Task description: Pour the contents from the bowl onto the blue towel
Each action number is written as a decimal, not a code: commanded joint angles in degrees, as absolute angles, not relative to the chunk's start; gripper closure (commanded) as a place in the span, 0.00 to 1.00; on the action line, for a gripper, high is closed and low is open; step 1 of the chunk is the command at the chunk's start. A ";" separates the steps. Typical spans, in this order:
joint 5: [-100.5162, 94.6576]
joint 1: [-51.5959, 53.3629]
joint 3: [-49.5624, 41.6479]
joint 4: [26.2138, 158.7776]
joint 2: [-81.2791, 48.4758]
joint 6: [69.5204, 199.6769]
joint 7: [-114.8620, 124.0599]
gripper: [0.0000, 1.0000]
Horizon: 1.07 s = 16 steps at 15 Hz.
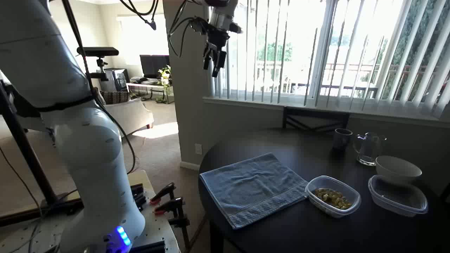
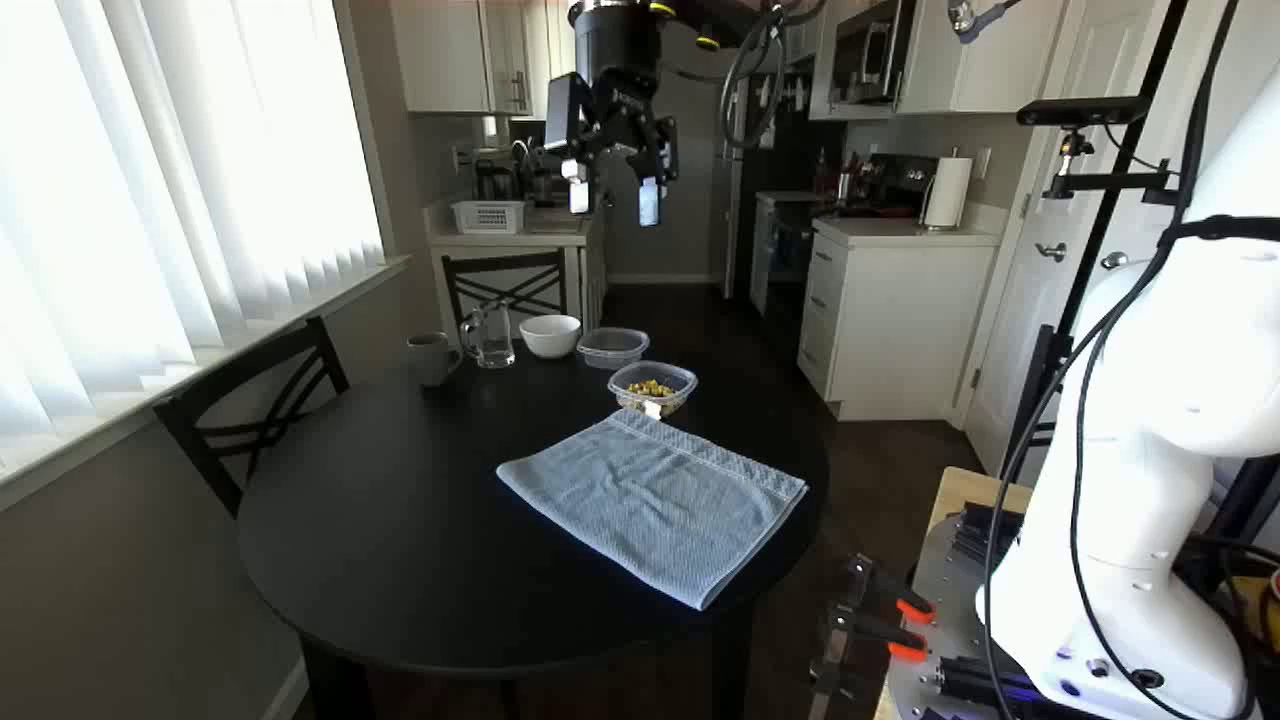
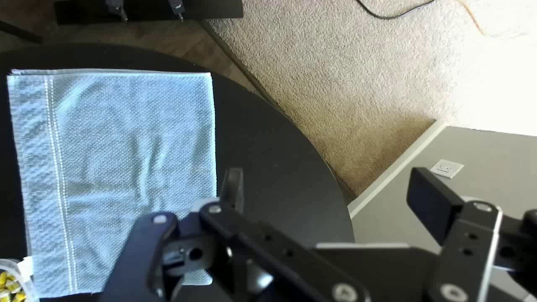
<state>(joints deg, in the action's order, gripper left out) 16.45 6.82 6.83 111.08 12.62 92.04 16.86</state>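
Note:
The blue towel (image 1: pixel 255 188) lies flat and wrinkled on the dark round table; it also shows in an exterior view (image 2: pixel 655 495) and the wrist view (image 3: pixel 134 167). The bowl, a clear squarish container (image 1: pixel 322 208), stands upright close against the towel's hemmed edge, also in an exterior view (image 2: pixel 676 398). Its rim shows at the wrist view's lower left corner (image 3: pixel 30 289). The contents, yellowish-tan bits (image 1: pixel 332 199), lie inside the bowl (image 2: pixel 652 386). My gripper (image 1: pixel 211 68) is open and empty, high above the table, also seen in an exterior view (image 2: pixel 614 200) and the wrist view (image 3: pixel 329 193).
Another clear tub (image 1: pixel 399 198) and a white bowl (image 1: pixel 397 168) stand beyond the bowl. A glass mug (image 2: pixel 492 338) and a dark mug (image 2: pixel 430 358) stand near them. Chairs (image 2: pixel 265 400) stand at the table. Clamps (image 1: pixel 168 202) stick out from the robot's base toward the table.

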 commanded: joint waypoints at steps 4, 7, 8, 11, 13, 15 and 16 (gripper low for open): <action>16.52 6.36 7.23 110.94 12.57 91.89 16.81 0.00; 16.52 6.36 7.23 110.94 12.57 91.89 16.81 0.00; 16.52 6.36 7.23 110.94 12.57 91.89 16.81 0.00; 16.73 5.96 7.11 105.72 5.22 96.85 17.08 0.00; 17.97 5.88 6.57 99.36 -1.30 100.05 17.46 0.00; 16.32 5.71 6.08 92.33 -7.61 101.12 17.82 0.00; 13.89 5.39 5.36 89.03 -11.06 100.76 19.57 0.00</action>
<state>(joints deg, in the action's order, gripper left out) 16.52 6.12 6.21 100.26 -0.86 101.73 16.86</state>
